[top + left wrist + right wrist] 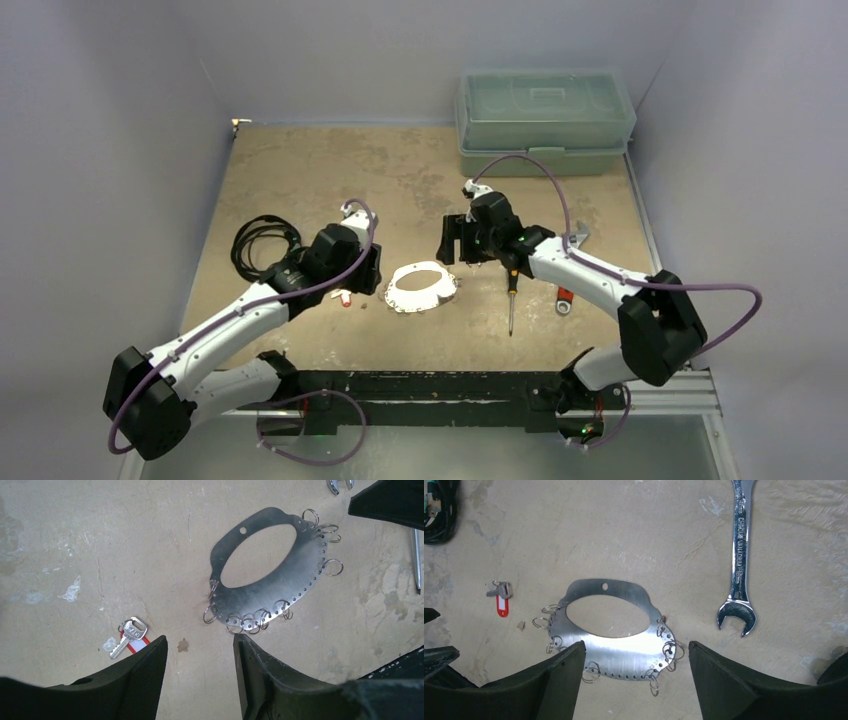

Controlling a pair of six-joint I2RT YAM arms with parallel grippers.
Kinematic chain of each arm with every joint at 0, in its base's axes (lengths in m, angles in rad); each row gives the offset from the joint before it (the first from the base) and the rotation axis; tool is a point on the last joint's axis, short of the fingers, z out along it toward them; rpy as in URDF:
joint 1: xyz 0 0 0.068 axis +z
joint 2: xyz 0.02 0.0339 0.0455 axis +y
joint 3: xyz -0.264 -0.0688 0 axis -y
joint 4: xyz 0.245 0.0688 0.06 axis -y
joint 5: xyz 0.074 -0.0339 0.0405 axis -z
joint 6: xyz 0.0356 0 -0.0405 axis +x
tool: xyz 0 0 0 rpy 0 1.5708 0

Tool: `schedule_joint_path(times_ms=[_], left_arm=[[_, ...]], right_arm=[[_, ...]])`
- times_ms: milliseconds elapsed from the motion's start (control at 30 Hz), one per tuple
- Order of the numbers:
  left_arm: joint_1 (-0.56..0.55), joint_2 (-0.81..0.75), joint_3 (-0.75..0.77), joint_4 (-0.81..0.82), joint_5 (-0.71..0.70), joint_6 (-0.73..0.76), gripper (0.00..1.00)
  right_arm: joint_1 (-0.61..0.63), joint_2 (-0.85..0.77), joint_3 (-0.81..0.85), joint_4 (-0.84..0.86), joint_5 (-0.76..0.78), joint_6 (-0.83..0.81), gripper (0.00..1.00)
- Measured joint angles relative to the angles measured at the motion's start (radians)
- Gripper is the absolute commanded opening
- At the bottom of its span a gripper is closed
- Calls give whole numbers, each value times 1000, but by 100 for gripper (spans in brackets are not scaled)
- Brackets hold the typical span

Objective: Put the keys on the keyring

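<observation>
Left claw (200, 647) and right claw (638, 652) gape empty; key (131, 630) lies left of keyring (280, 587), not yet threaded.

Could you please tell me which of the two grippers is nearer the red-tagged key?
The left gripper: the key lies just beside its finger, while the right gripper hovers over the keyring, farther away.

The keyring (280, 592), a flat silvery oval plate fringed with small wire rings, is seen lying flat just ahead of the left gripper (200, 645) and the right gripper (636, 647). The keys (129, 636), small, silvery and red-tagged, are seen lying apart from it, just beside the left gripper's left fingertip.
</observation>
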Motion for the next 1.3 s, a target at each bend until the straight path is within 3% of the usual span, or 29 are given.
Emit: schedule_joint_path(times_ms=[133,400,1300], left_arm=[[-1,-7,0,5,-4,16,43],[-14,-8,0,-11,-42,21,41],[-28,-45,0,-12,-146,21,37]], right_arm=[[11,39,0,16,-1,41,69],[23,118,0,37,-3,64,55],[29,198,0,46,53,59,47]])
